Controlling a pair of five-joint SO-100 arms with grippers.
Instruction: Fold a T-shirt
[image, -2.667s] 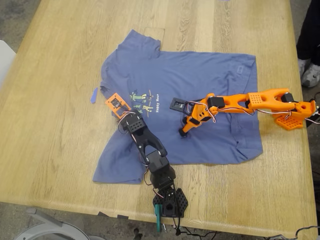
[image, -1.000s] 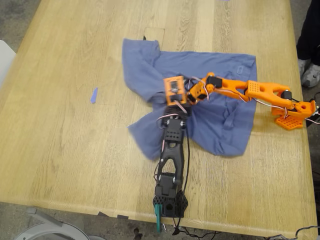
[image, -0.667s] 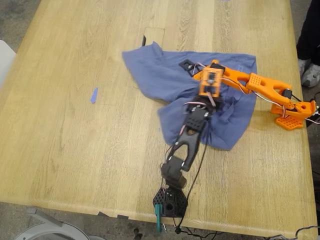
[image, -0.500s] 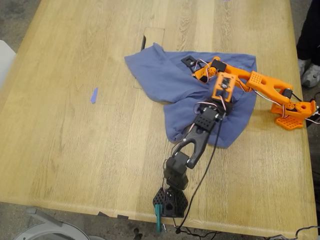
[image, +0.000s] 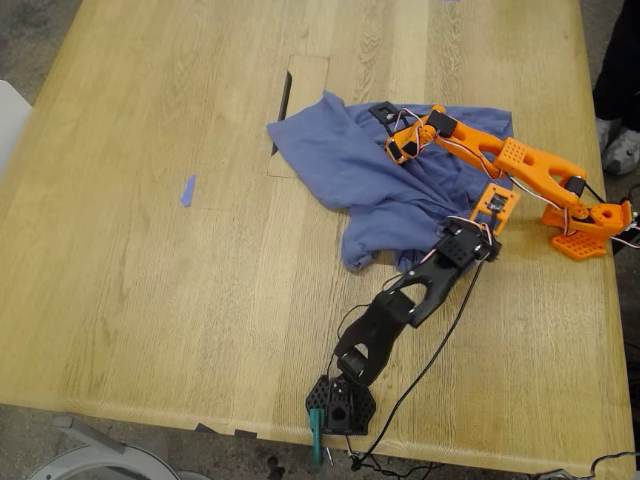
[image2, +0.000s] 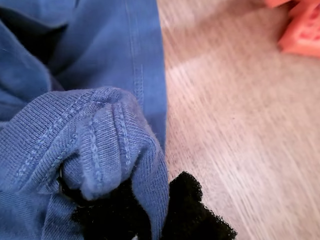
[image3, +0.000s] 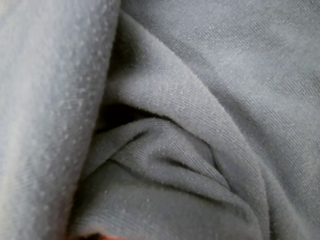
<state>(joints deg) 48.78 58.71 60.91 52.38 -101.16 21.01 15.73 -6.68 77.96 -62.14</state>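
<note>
Pale oak planks make up the table (image: 140, 260), with a small blue tape strip (image: 187, 190) lying well to the exterior view's left of everything else and a person's shoe (image: 624, 150) at that view's right edge. No print, lettering or label can be read on the T-shirt (image: 385, 185) from any view; only plain slate-blue cloth shows, bunched into a crumpled heap on the far right part of the table in the exterior view, just right of a dark slot (image: 283, 108) in the tabletop. My first gripper (image: 487, 215), on the black arm (image: 400, 305) with its orange camera mount, sits at the heap's near right edge. Its wrist view shows a stitched hem of the T-shirt (image2: 95, 145) gathered into a fold and pinched between the black fingertips (image2: 192, 202), with bare wood just beside them. My second gripper (image: 400, 145), on the orange arm (image: 510, 160), is pressed down into the far part of the heap. Its wrist view is filled with folds of the T-shirt (image3: 165, 150) right against the lens, and I cannot tell whether those fingers are together or apart.
</note>
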